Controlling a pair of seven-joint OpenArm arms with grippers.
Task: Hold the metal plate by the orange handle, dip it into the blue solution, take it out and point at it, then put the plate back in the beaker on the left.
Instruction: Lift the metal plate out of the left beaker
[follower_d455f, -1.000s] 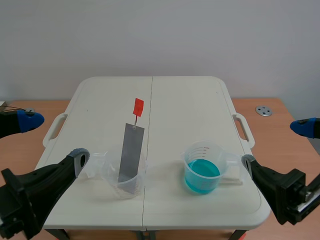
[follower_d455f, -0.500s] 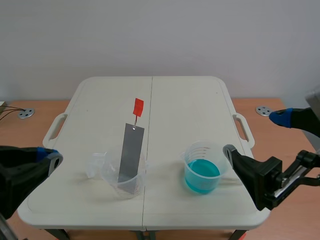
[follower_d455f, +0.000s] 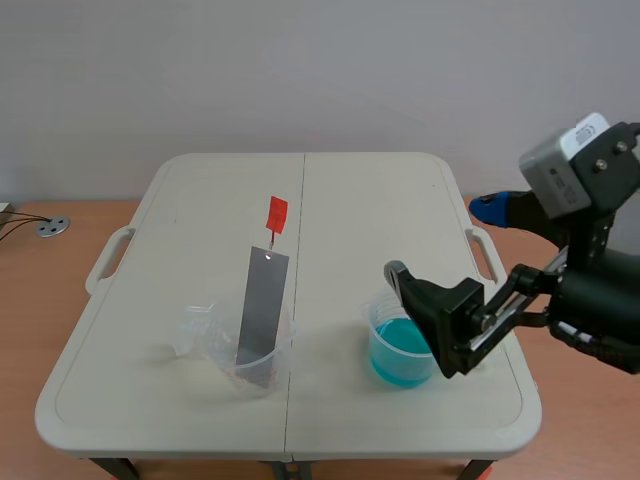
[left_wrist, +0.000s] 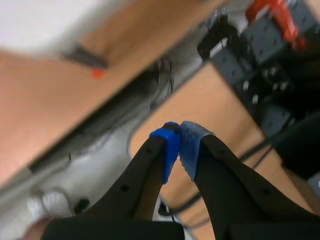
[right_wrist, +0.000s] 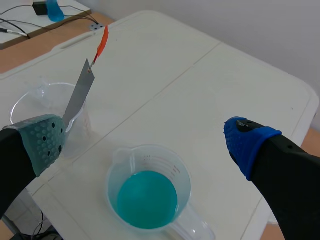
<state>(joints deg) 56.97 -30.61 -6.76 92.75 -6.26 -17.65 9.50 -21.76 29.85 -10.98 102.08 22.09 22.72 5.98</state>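
Blue solution (follower_d455f: 402, 352) sits in right beaker (follower_d455f: 374, 325); metal plate (follower_d455f: 262, 305) leans in left beaker (follower_d455f: 222, 352).

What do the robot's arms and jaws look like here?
The right arm is black and blocky, with a light grey box bearing a white sticker mounted on top. Its thick black jaws end in a grey-green dotted pad and a blue dotted pad. The left arm shows only in its own wrist view: black jaws tipped with two blue pads, one paler than the other.
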